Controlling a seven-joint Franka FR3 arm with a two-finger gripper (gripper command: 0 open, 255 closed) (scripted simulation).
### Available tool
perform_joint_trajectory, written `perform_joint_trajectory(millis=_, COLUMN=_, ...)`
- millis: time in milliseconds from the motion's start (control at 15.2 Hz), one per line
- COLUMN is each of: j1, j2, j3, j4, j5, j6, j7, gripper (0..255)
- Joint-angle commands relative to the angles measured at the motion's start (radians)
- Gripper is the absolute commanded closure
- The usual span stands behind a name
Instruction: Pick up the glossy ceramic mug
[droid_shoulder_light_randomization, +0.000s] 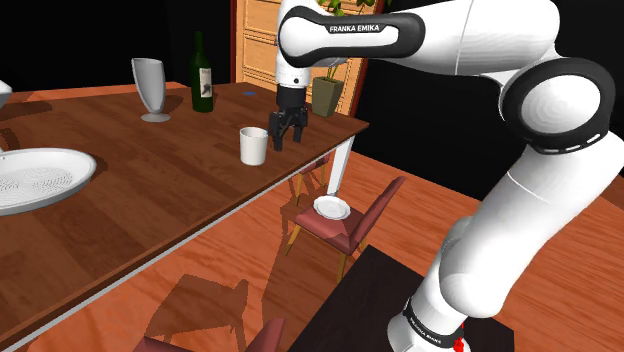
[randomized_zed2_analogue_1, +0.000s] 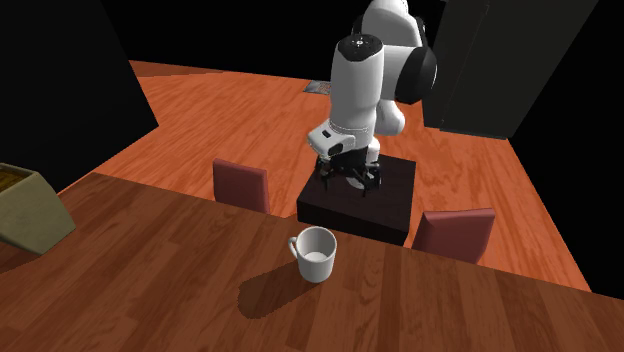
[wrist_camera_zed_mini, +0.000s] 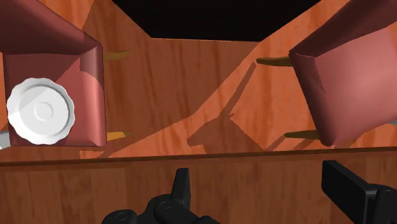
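Note:
A plain white mug (droid_shoulder_light_randomization: 253, 146) stands upright near the edge of the wooden table (droid_shoulder_light_randomization: 150, 200). In the second exterior view the mug (randomized_zed2_analogue_1: 316, 254) has its handle toward that view's left. My black gripper (droid_shoulder_light_randomization: 285, 140) hangs open just to the shoulder view's right of the mug, not touching it. From the second exterior view the gripper (randomized_zed2_analogue_1: 352, 183) is above and behind the mug, over the table's edge. In the wrist view the gripper (wrist_camera_zed_mini: 264, 188) has its fingers (wrist_camera_zed_mini: 182, 184) wide apart with nothing between them, and the table edge (wrist_camera_zed_mini: 191, 159) is below.
A dark green bottle (droid_shoulder_light_randomization: 202, 75), a grey vase (droid_shoulder_light_randomization: 152, 88) and a large white dish (droid_shoulder_light_randomization: 40, 175) stand farther along the table. Two red chairs (wrist_camera_zed_mini: 343, 83) are pushed in below the edge, one carrying a small white plate (wrist_camera_zed_mini: 39, 113). The black stand (randomized_zed2_analogue_1: 362, 195) is behind them.

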Motion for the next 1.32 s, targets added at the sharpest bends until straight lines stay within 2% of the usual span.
perform_joint_trajectory(millis=0, j1=0.005, j2=0.075, j3=0.005, j4=0.086, j5=-0.010, j6=-0.004, j7=-0.007, gripper=0)
perform_joint_trajectory(millis=330, j1=0.014, j2=0.277, j3=0.014, j4=0.321, j5=-0.037, j6=-0.024, j7=-0.030, gripper=0)
perform_joint_trajectory(millis=660, j1=0.026, j2=0.488, j3=0.021, j4=0.604, j5=-0.064, j6=-0.083, j7=-0.052, gripper=0)
perform_joint_trajectory(millis=1254, j1=0.026, j2=0.473, j3=0.020, j4=0.480, j5=-0.064, j6=0.026, j7=-0.046, gripper=0)
